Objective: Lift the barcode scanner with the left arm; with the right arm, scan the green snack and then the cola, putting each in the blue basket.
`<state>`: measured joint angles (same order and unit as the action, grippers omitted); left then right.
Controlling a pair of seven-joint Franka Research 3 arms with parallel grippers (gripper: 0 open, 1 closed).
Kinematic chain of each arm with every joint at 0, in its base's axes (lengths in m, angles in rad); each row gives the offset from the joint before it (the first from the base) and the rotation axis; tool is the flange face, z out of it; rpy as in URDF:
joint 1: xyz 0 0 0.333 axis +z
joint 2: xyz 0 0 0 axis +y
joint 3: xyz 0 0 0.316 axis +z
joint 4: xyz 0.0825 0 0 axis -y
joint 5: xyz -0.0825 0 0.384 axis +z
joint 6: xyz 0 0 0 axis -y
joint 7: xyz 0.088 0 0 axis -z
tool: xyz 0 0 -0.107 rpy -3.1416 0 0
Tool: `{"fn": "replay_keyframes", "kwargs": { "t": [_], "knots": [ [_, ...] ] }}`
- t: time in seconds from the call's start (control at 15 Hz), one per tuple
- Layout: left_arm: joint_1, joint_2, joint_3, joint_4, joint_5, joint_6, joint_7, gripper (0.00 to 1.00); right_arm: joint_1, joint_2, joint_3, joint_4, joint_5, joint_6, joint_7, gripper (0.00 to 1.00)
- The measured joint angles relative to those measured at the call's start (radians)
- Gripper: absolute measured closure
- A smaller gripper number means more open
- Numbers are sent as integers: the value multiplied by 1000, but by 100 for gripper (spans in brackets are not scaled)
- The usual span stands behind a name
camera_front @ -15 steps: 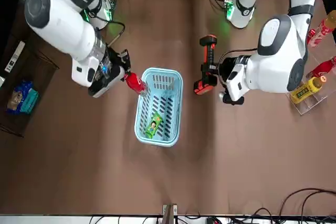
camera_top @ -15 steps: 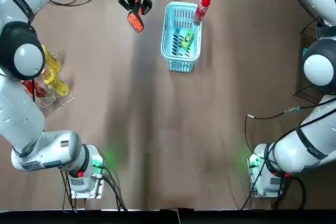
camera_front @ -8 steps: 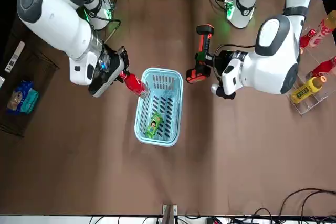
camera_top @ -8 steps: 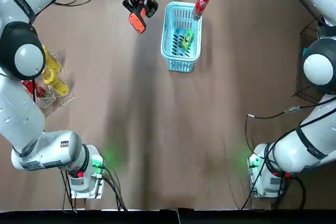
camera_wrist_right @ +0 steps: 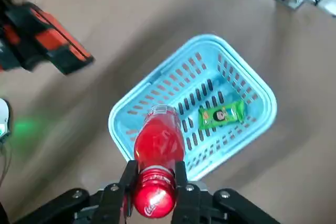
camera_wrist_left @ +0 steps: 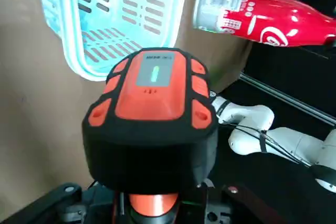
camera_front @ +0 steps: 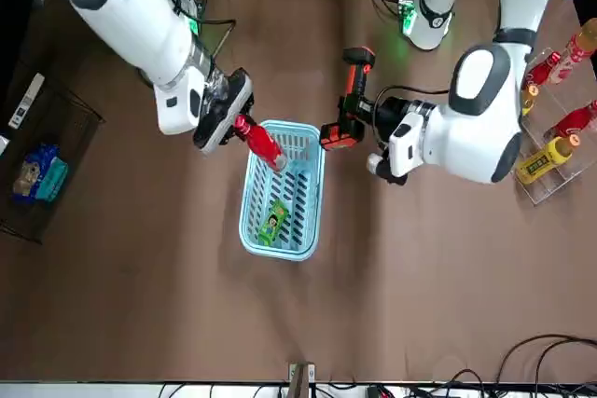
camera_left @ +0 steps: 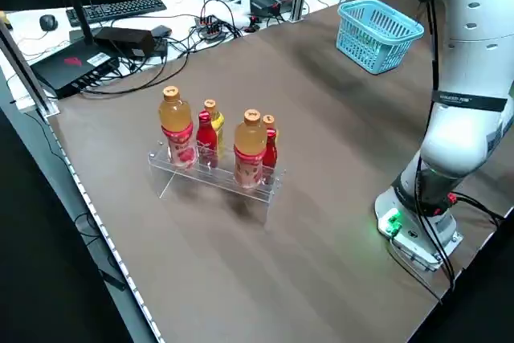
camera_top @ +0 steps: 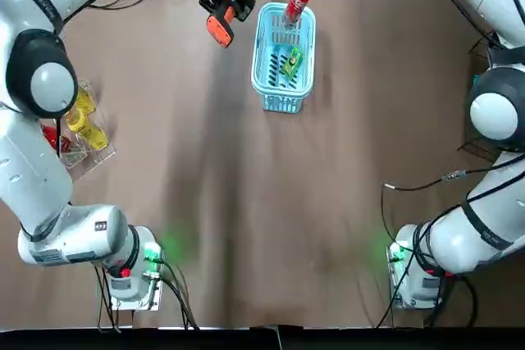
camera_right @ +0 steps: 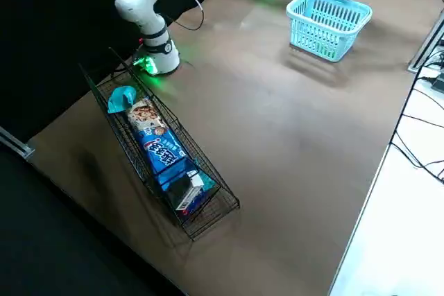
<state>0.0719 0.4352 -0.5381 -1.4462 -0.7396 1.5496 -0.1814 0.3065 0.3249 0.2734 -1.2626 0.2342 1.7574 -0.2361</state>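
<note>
Now my right end effector (camera_front: 229,118) clamps the cola (camera_front: 264,144), tilted over the basket (camera_top: 283,105) at the overhead view's top centre; the green snack (camera_top: 290,63) lies inside. Just left, my left end effector (camera_front: 364,118) grips the scanner (camera_top: 219,30).

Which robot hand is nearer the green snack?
Right. The right gripper holds the cola over the blue basket containing the green snack; the left gripper holds the scanner beside it.

I see the snack (camera_front: 271,223) lying in the basket (camera_front: 244,216), the cola (camera_front: 264,144) tilted over its far end, and the scanner (camera_front: 341,128) raised just left of it, above the worktop (camera_front: 420,277).
</note>
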Motion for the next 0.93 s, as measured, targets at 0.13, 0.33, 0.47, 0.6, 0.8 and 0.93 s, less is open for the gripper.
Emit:
{"fn": "replay_keyframes", "kwargs": {
  "t": [0.13,0.33,0.47,0.6,0.8,0.93],
  "knots": [
    [-24,32,0,22,0,18,28,64,8,2,0,0,0,9,-7,68],
    [-54,62,0,54,0,32,50,64,8,6,0,0,0,10,-37,68],
    [-56,64,0,64,0,32,76,64,10,12,0,0,0,12,-57,68],
    [-56,64,1,67,0,32,125,64,14,20,2,0,0,13,-101,68],
    [-59,64,1,67,0,47,151,64,16,22,2,0,0,13,-112,68],
    [-69,66,2,67,0,62,151,64,16,22,3,0,0,13,-114,68]
  ]
}}
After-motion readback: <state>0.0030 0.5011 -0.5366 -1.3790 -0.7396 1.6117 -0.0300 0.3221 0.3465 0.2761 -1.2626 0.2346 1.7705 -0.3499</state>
